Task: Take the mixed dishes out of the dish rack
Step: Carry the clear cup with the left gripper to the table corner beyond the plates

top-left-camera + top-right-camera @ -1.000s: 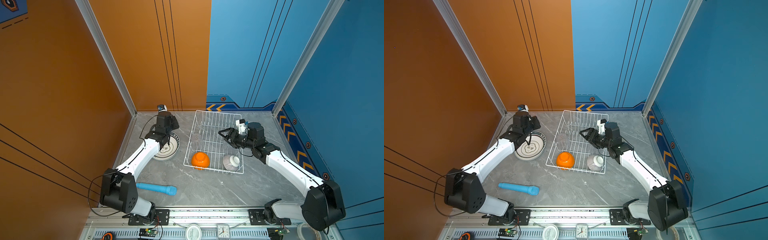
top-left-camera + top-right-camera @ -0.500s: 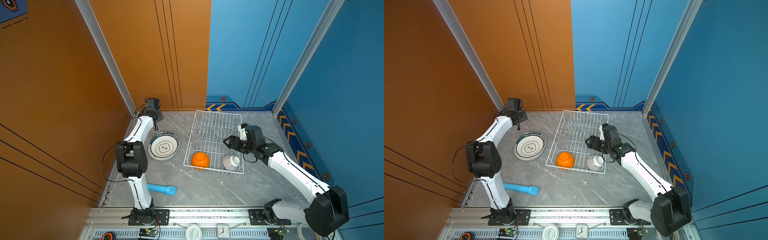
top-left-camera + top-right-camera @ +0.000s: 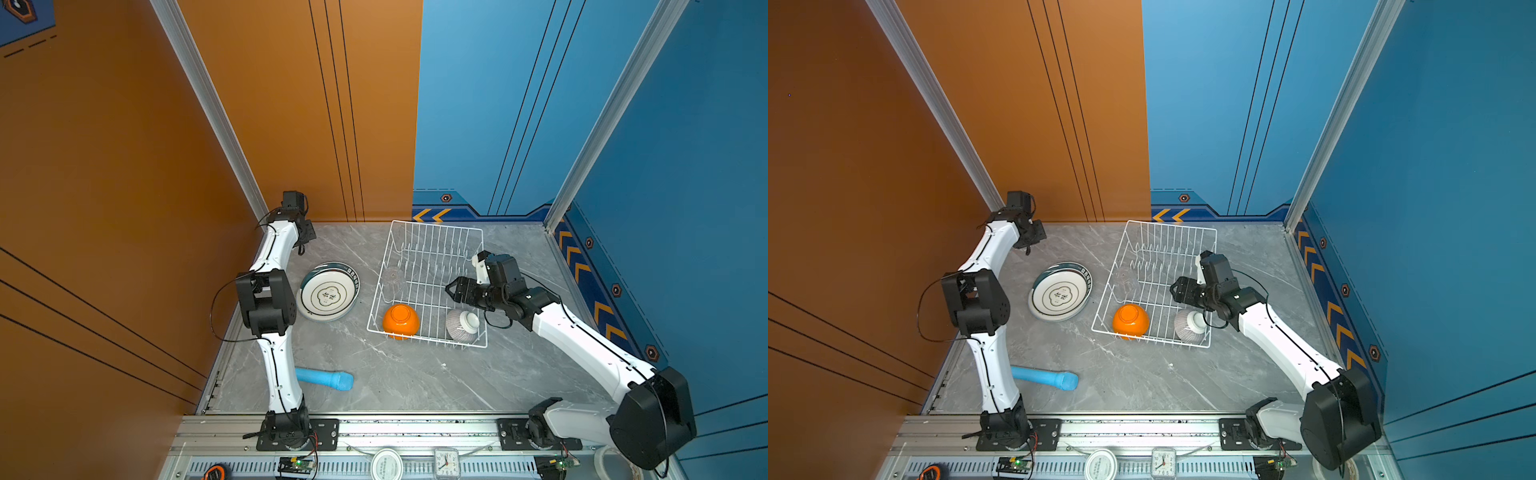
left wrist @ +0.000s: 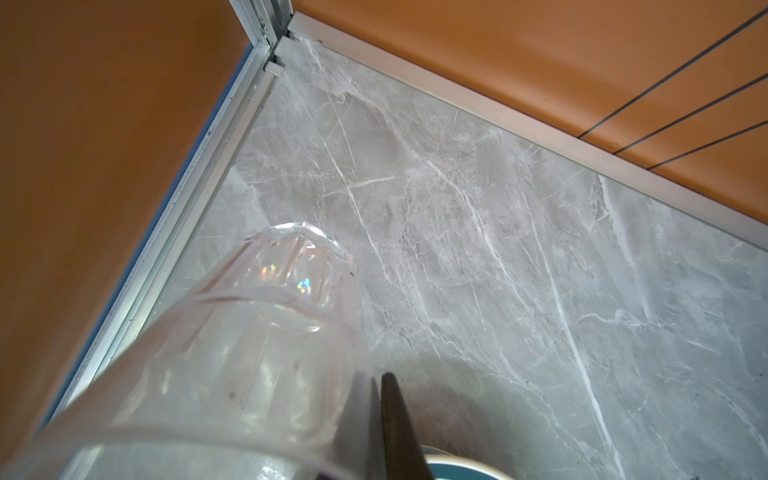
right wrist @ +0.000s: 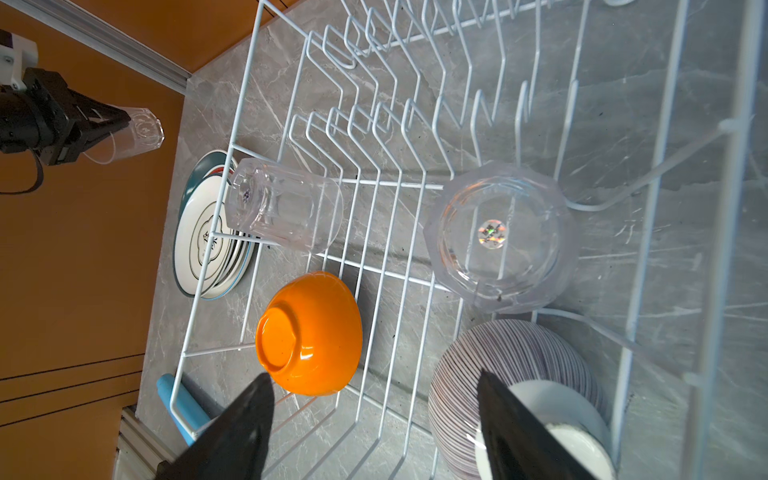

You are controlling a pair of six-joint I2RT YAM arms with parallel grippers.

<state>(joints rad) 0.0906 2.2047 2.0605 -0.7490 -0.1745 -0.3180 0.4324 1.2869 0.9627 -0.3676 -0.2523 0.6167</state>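
Being pinched by its thin wall between the closed fingers of the left gripper [image 5: 111, 124], a clear tumbler [image 4: 249, 332] is being held above the far-left corner of the table [image 3: 415, 374], well apart from the dish rack [image 3: 436, 225]. It is being judged light, rigid, slick and breakable. The right gripper [image 5: 374, 374] is being held with its jaws spread and empty over the rack's near end, between the orange bowl [image 5: 309, 332] and the striped bowl [image 5: 511, 353], both lying foot-up. Glossy and heavier, these are being judged best taken by the rim or raised foot. A lying tumbler [image 5: 284, 203] and a standing tumbler [image 5: 500, 237] are being hemmed by prongs that are crowding any approach. Stacked plates [image 3: 328, 293] are resting on the table near the rack's left side; a blue cylinder [image 3: 326, 379] is lying toward the table's near-left corner.
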